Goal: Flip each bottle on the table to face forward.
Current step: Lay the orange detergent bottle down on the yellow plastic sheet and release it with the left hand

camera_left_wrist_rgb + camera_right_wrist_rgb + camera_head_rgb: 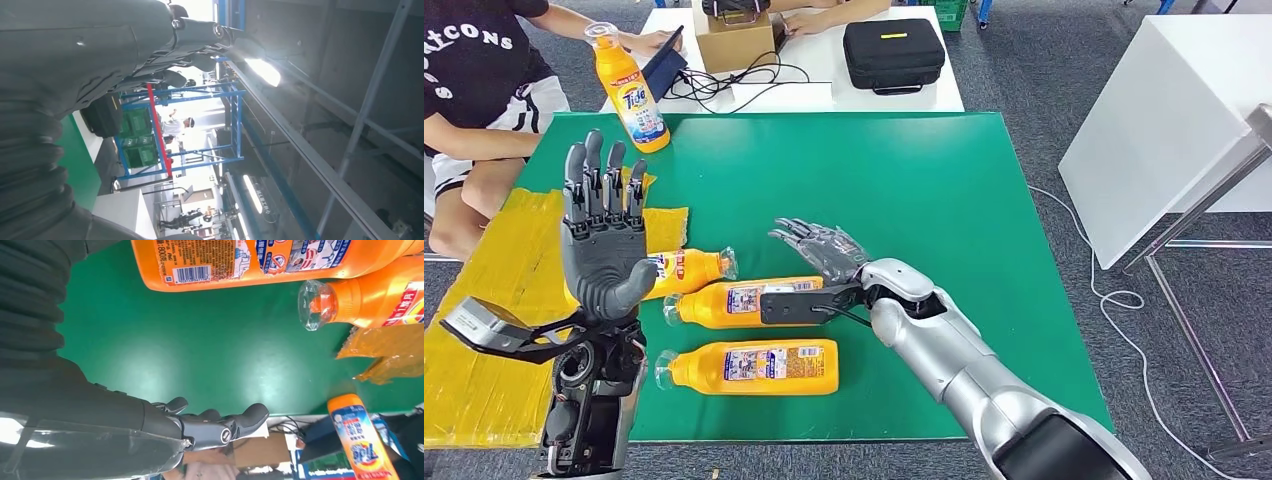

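Three orange bottles lie on their sides on the green table (944, 190): one (686, 271) partly behind my left hand, a middle one (739, 303), and a near one (754, 367) showing its back label. A fourth orange bottle (630, 90) stands upright at the far left corner. My left hand (604, 240) is raised above the table's left side, palm facing inward, fingers straight up and apart, holding nothing. My right hand (822, 247) hovers flat just beyond the middle bottle's base, fingers extended, empty. The right wrist view shows the middle bottle (240, 260), another bottle's cap (320, 304) and the upright bottle (362, 440).
Yellow sheeting (494, 300) covers the table's left side. A person sits at the far left (484, 90). Behind the green table a white table holds a black case (894, 52), a cardboard box (734, 38) and cables. Another white table (1164, 120) stands to the right.
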